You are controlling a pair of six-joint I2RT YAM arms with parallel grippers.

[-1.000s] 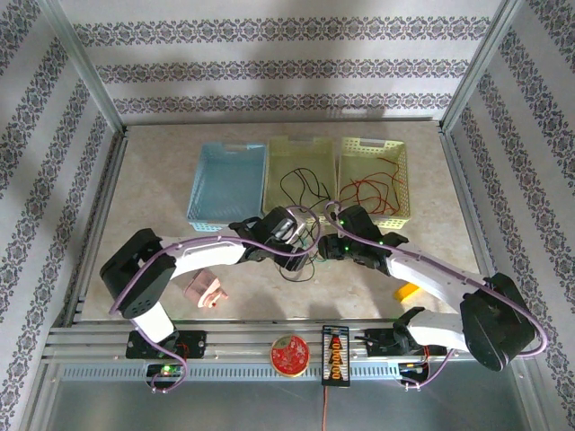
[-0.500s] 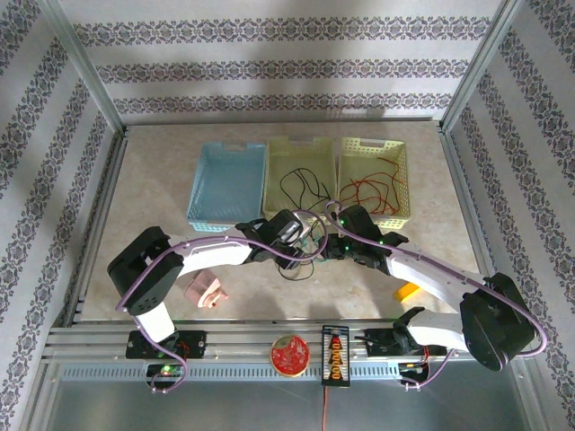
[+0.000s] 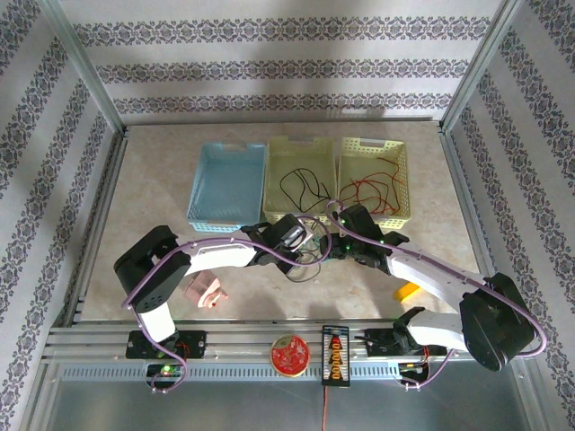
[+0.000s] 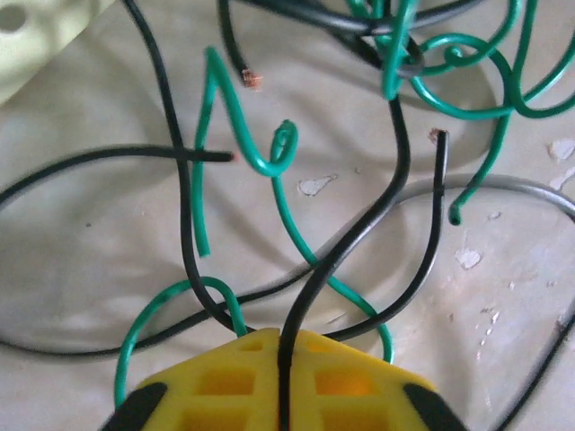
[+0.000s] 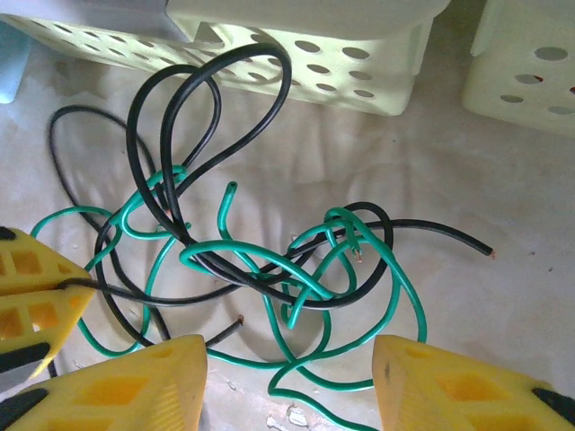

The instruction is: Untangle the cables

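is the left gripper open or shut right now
Shut. In the left wrist view the left gripper has its yellow jaws pressed together, with one black cable pinched in the seam between them.

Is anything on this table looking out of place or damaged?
Yes. Thin green and black wires lie knotted on the beige table, outside the pale yellow perforated baskets. Small white flakes dot the tabletop beside them, as if its surface had chipped.

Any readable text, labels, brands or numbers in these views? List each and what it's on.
No readable text.
Red round disc on the front rail: pale markings, too small to read.
Black connector strip: orange marks, no legible characters.
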